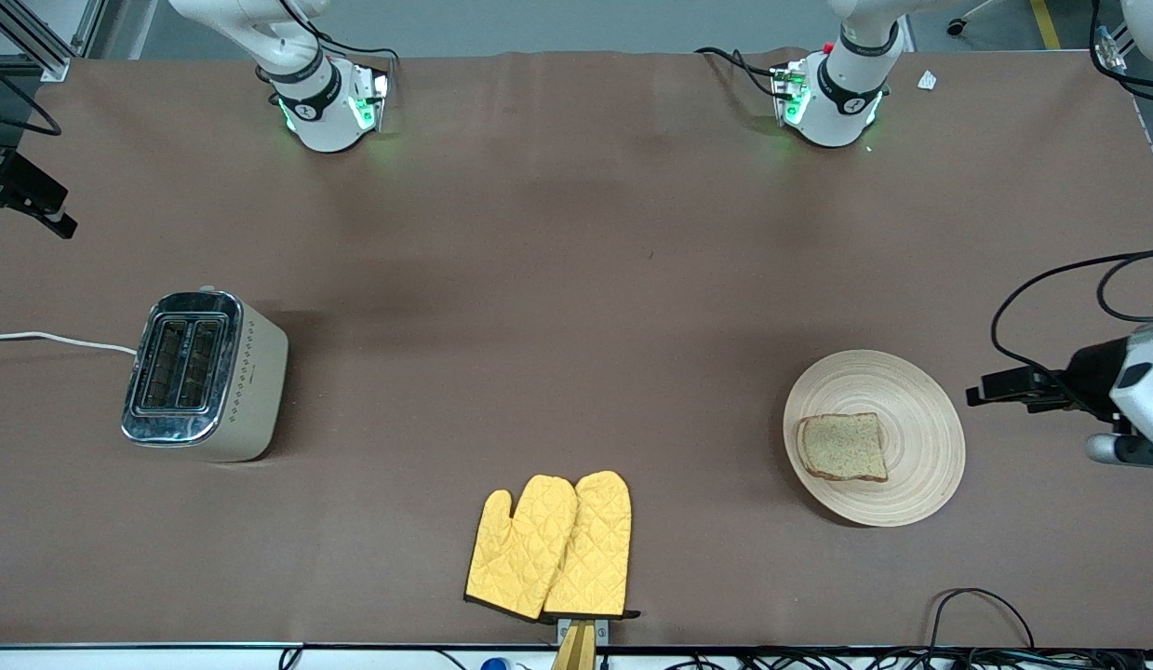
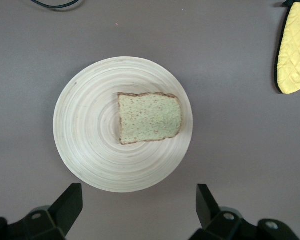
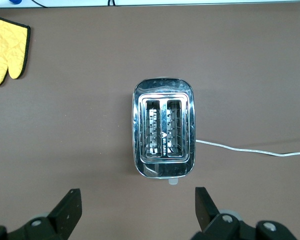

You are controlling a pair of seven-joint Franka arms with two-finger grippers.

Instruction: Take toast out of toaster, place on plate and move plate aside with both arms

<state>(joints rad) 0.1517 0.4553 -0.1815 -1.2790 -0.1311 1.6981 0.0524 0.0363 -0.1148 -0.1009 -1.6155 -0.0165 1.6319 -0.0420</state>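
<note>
Toast (image 1: pixel 843 447) already lies flat on the plate (image 1: pixel 920 400), set a little off the plate's centre toward the right arm's end of the surface (image 1: pixel 576 279), so the first parts of the job look finished. Both slots of the toaster (image 1: pixel 204 377) show only bare wire racks in the right wrist view, with nothing sticking up out of them, and its white cord (image 1: pixel 55 340) trails off the edge at the right arm's end. The plate sits toward the left arm's end, well apart from the toaster, with a pair of yellow oven mitts (image 1: pixel 550 547) lying between them and nearer to the front camera. Whether this spot counts as "aside" cannot be told from the scene alone; judging by how far the plate is from the toaster, the move may already be done, or a last shift may remain. The left end effector (image 2: pixel 140 205) hangs above the surface just beside the plate's rim, fingers spread wide and gripping nothing. The right end effector (image 3: pixel 138 207) hangs over the surface just beside the toaster, likewise spread wide and empty. Neither touches any of the task's things.
</note>
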